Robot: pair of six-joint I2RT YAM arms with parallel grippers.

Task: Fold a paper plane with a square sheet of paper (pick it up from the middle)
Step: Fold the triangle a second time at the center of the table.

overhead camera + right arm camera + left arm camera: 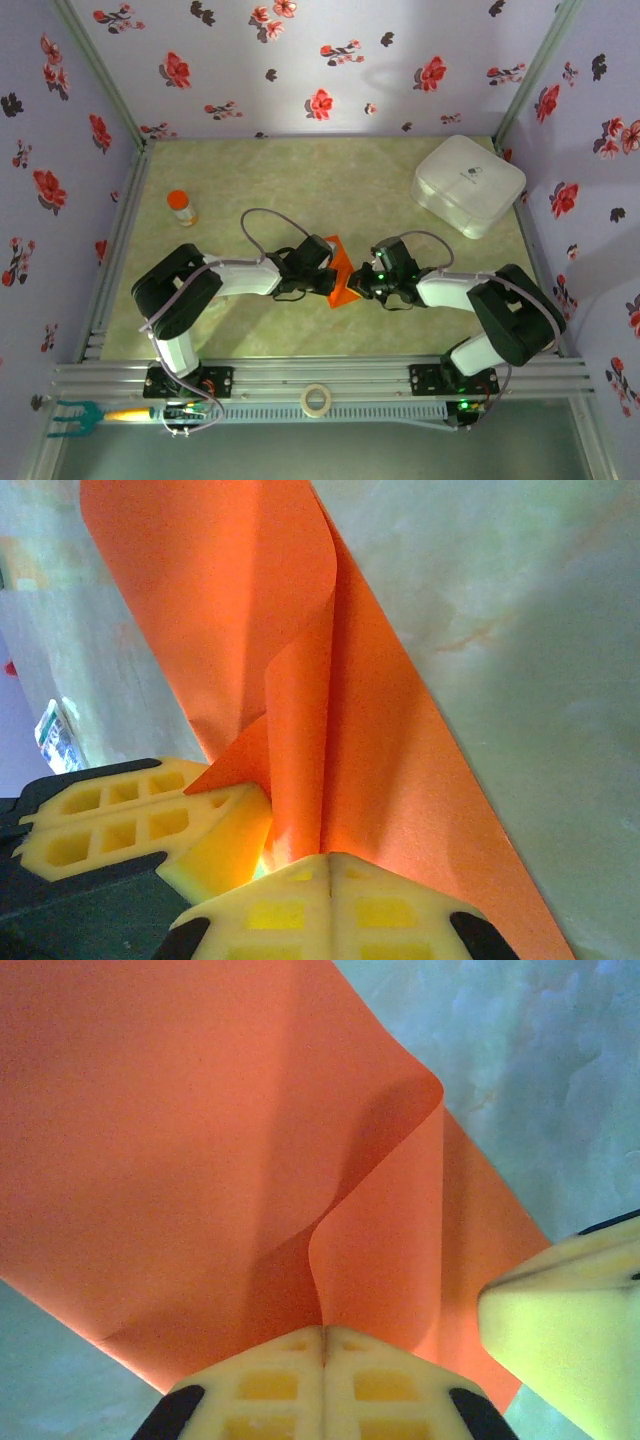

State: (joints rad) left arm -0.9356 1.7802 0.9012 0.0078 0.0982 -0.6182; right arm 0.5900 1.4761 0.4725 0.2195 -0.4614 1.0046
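at mid surface (300,180), between the two arms, the paper (180,1160) was pinched from both sides. left tool (322,1338) was clamped on the paper, pads together with the sheet caught in the seam. right tool (327,862) was clamped on it too, just beside the left one. step looked like an early fold: sheet gathered up near its middle to double it over. no dart shape yet, so task judged near the start. next move probably called for laying the raised flap flat on the lower layer, edges lined up, then pressing a crease without slipping or tearing the thin sheet. paper was bright orange and plain. one part curled up in a soft bend with no sharp crease, and the rest lay low toward the surface.
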